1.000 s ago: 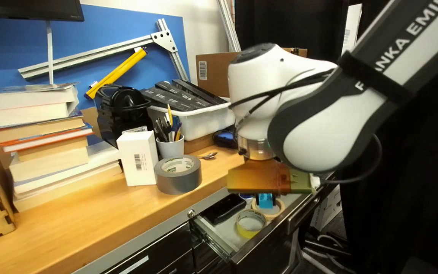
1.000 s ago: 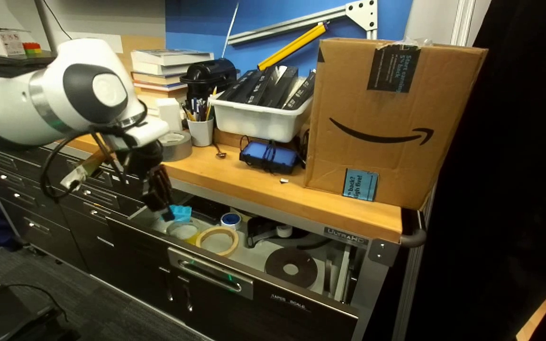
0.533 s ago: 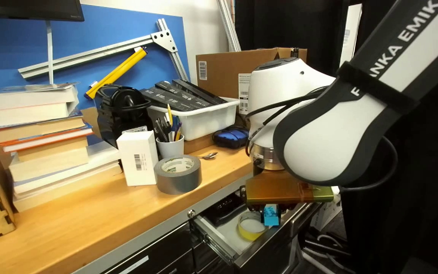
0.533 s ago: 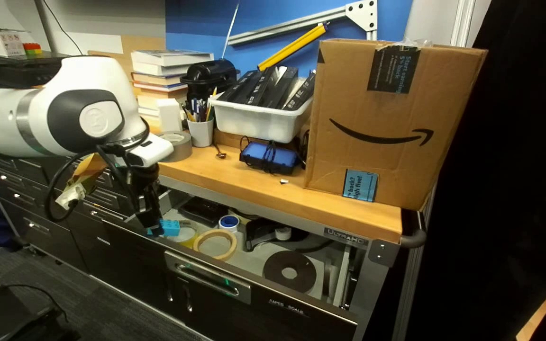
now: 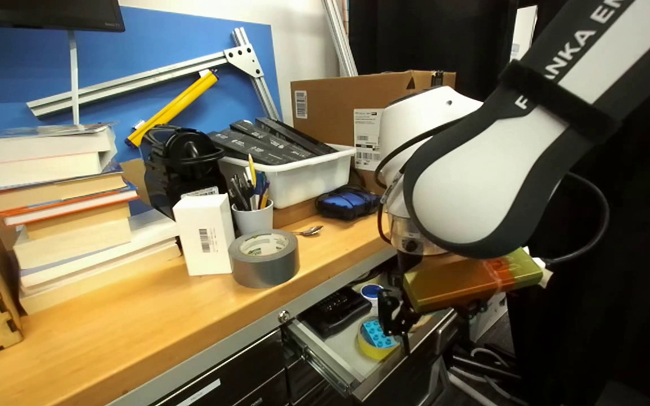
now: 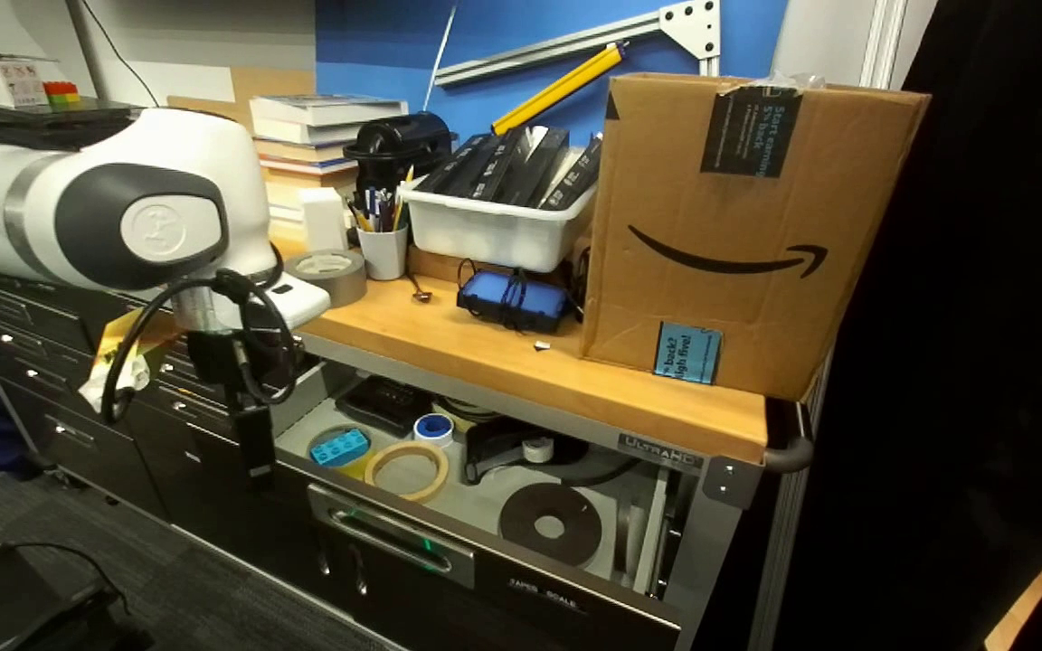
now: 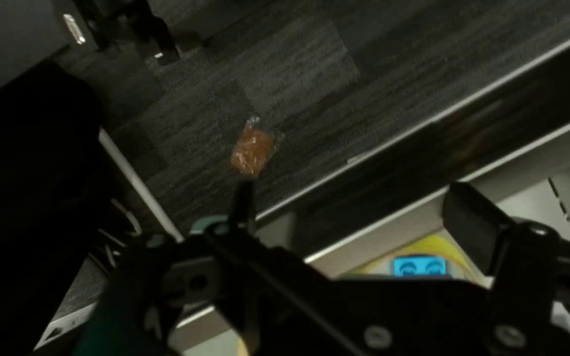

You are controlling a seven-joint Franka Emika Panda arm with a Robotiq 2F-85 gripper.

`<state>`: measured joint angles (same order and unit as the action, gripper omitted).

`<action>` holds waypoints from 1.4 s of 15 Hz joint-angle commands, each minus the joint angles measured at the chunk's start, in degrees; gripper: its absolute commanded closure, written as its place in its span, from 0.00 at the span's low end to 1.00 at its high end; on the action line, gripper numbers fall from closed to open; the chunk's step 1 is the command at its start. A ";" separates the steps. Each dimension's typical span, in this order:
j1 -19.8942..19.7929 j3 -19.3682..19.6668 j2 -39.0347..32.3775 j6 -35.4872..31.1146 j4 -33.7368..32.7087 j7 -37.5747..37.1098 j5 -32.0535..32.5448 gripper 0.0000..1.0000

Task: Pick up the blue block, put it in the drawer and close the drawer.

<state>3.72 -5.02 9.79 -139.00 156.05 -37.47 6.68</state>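
Observation:
The bright light-blue block (image 5: 378, 334) lies inside the pulled-out drawer (image 6: 476, 509), studs up. It sits within the ring of a yellow tape roll (image 5: 374, 352); whether it rests flat or leans on the rim, I cannot tell. In the wrist view only one end of the block (image 7: 419, 266) shows, the rest being hidden behind my gripper (image 7: 354, 200). That gripper is open, its fingers wide apart with nothing between them. An exterior view has the gripper (image 6: 256, 448) hanging at the drawer's front edge, beside the block and apart from it.
Also in the drawer are a beige tape ring (image 6: 405, 472), a dark roll (image 6: 550, 524), a blue-and-white roll (image 6: 434, 429) and a black device (image 5: 336, 311). Above it, the wooden desk (image 5: 189, 316) carries a grey tape roll (image 5: 264, 265) and a cardboard box (image 6: 738, 253).
The block was between my fingers and has been let go into the yellow ring. My gripper has opened and shifted toward the drawer's front edge. The drawer has slid out slightly.

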 commanded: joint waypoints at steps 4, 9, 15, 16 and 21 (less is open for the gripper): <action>1.15 -1.82 -6.57 8.74 -0.90 14.72 -2.27 0.00; 3.62 -3.34 -15.94 -0.34 -3.96 -2.67 8.57 0.00; 8.45 0.41 -19.86 -8.70 -10.39 -24.63 23.65 0.00; 8.98 1.19 -20.08 -9.66 -11.40 -28.00 26.00 0.00; 11.08 5.73 -21.73 -13.83 -16.54 -48.06 43.12 0.00</action>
<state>12.54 -2.67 -9.95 -150.54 143.12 -74.30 40.58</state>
